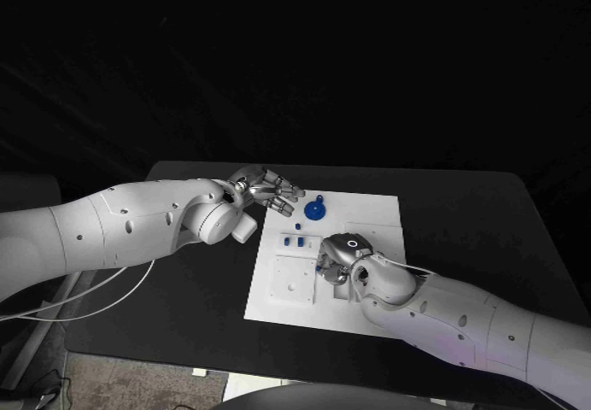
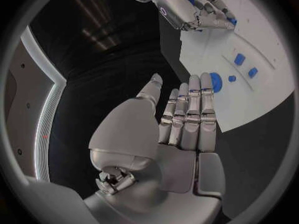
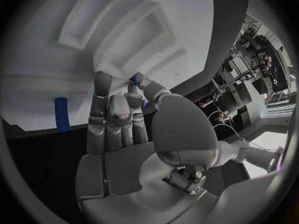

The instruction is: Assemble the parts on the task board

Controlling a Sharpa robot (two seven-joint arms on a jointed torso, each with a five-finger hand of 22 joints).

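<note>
Left silver many-fingered hand (image 1: pixel 264 190) sits over the black table (image 1: pixel 480 222) at the far-left corner of the white rectangular task board (image 1: pixel 370 213). In the left wrist view its fingers (image 2: pixel 190 117) are straight and side by side, thumb off to one side, nothing in them.

Round blue part (image 1: pixel 315 209) stands on the board just beside that hand, not touching it. Three small blue block parts (image 1: pixel 295 241) lie in a triangle further in, toward the board's middle; the wrist view shows them too (image 2: pixel 239 59).

Right silver many-fingered hand (image 1: pixel 342 254) is down on the board's middle, fingers curled onto the surface next to a shallow recess. A small blue part (image 3: pixel 138 79) shows at its fingertips (image 3: pixel 141 78), with another blue bit (image 1: pixel 323 272) under the hand in the head view. Can't tell if it's actually pinched or just touched.
</note>
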